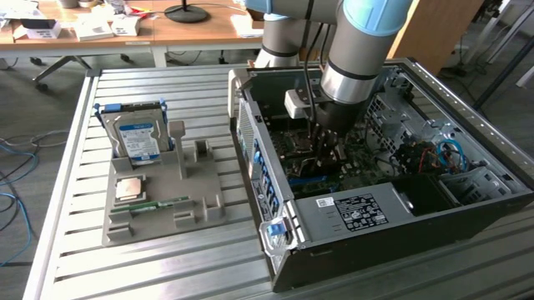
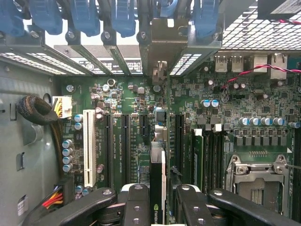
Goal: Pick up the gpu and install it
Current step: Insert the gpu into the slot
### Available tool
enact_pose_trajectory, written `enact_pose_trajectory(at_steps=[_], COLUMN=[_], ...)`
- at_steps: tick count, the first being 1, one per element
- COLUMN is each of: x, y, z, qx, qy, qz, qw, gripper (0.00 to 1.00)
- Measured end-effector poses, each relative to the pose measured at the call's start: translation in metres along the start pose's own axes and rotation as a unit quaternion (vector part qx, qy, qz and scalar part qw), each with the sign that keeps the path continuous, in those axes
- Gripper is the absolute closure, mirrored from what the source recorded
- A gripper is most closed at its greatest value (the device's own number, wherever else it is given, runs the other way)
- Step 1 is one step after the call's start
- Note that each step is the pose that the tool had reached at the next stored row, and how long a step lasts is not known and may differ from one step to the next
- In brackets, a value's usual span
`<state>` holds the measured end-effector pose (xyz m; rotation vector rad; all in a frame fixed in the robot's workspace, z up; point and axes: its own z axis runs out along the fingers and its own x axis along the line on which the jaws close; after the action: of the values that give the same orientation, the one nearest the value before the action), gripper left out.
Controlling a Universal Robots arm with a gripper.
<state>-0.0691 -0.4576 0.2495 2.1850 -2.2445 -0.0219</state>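
Gripper (image 2: 157, 202) jaws are clamped narrowly on the gpu (image 2: 157, 181), which stands edge-on between them, straight ahead over a motherboard (image 2: 225, 122) slot inside the computer case (image 1: 392, 212). A good seating probably needs the card's edge parallel to that slot and its bracket facing the rear opening.

Before you, a slatted metal desk (image 1: 75, 187) bearing a grey parts holder (image 1: 159, 212) and an open computer case (image 1: 392, 206).
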Motion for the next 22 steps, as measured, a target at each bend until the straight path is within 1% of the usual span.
enact_pose_trajectory(at_steps=[22], x=[0.0003], y=[0.0], z=[0.0002], qx=[-0.0001], qy=[-0.0001], qz=[0.0], qw=[1.0], gripper=[0.74])
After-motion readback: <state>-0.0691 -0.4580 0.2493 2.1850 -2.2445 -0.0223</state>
